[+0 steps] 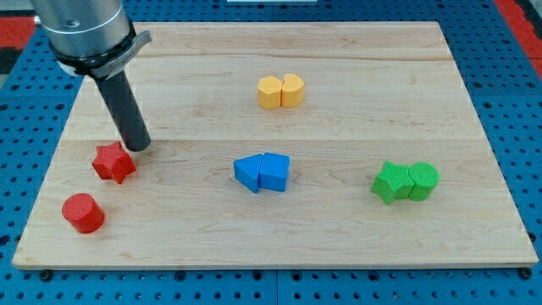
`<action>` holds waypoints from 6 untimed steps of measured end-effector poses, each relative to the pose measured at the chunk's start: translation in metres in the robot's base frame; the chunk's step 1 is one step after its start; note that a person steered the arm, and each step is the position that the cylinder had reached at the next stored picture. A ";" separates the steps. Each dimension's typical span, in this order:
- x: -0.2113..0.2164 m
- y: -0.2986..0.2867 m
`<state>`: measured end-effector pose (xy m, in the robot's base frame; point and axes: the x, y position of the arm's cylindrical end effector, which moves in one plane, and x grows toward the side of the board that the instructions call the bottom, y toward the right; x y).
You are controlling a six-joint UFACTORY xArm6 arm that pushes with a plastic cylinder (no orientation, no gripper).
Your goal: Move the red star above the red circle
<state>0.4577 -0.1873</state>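
Observation:
The red star (pixel 113 163) lies on the wooden board (pixel 356 246) at the view's left. The red circle (pixel 83 213) stands just below it and slightly to the left, a small gap apart. My tip (pixel 139 147) rests on the board just above and right of the red star, close to its upper right point; I cannot tell if it touches.
A yellow pair, a hexagon (pixel 270 92) and a rounded block (pixel 292 89), sits near the top centre. Two blue blocks (pixel 262 173) touch in the middle. A green star (pixel 391 182) and green circle (pixel 423 180) touch at the right.

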 end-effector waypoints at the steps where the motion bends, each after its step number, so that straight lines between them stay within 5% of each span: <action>1: 0.008 -0.033; 6: 0.043 -0.028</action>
